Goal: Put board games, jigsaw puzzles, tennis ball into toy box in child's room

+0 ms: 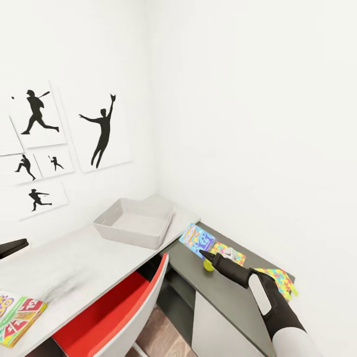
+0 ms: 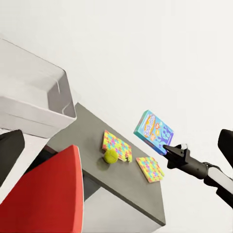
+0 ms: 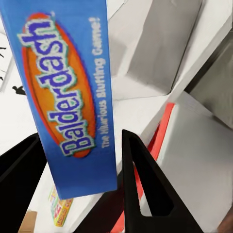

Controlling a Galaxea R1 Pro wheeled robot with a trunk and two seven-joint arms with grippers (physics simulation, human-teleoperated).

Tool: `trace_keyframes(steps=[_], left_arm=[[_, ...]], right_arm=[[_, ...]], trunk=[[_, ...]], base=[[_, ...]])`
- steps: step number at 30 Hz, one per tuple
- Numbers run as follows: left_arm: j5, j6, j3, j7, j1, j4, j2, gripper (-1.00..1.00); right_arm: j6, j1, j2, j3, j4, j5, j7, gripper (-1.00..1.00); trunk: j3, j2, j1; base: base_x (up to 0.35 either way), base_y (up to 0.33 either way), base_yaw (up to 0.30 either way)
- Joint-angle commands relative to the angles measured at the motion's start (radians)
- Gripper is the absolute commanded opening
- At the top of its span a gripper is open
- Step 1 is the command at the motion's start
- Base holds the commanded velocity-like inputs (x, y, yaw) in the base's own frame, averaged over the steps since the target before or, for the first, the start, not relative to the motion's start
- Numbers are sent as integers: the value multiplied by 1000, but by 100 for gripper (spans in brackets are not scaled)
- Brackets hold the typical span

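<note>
the right gripper (image 1: 203, 254) is clamped on a blue balderdash board game (image 1: 197, 240), holding it in the air above the low dark desk (image 1: 233, 297); in the right wrist view the box (image 3: 73, 92) sits between the two black fingers (image 3: 141, 184), its edge pinched between them. below it on the dark desk lie the tennis ball (image 1: 208, 266) and two jigsaw puzzles, one (image 1: 229, 253) near the ball and one (image 1: 276, 280) farther along beside the right forearm. from the left wrist view the ball (image 2: 110, 156) touches the edge of the nearer puzzle (image 2: 117, 145), and the other puzzle (image 2: 150, 168) lies apart from it.

the grey toy box (image 1: 134, 222) stands on the higher pale desk (image 1: 64, 267), at the corner by the wall, just beside the held game. a red chair (image 1: 114, 317) is tucked under that desk, between the two desks. another board game (image 1: 20, 315) lies at the pale desk's near edge, well apart from the toy box. the left gripper (image 2: 9, 150) shows as dark fingers at the frame edges; i cannot tell whether it is released or clenched. baseball silhouette prints (image 1: 101, 130) hang on the wall.
</note>
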Motion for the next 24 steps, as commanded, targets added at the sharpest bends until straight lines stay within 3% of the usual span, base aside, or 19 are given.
trace_keyframes(steps=[1, 15, 24], left_arm=[[-2, 11, 0, -5, -1, 0, 0, 100], [-2, 11, 0, -5, -1, 0, 0, 100], [-2, 11, 0, -5, -1, 0, 0, 100]], right_arm=[[8, -1, 1, -4, -1, -7, 3, -100], [7, -1, 1, -4, -1, -8, 4, -100], [5, 0, 1, -4, -1, -8, 8, -100]], trunk=[[-2, -2, 1], [-2, -2, 1], [-2, -2, 1]], base=[[252, -67, 292], [255, -26, 288], [195, 124, 60]])
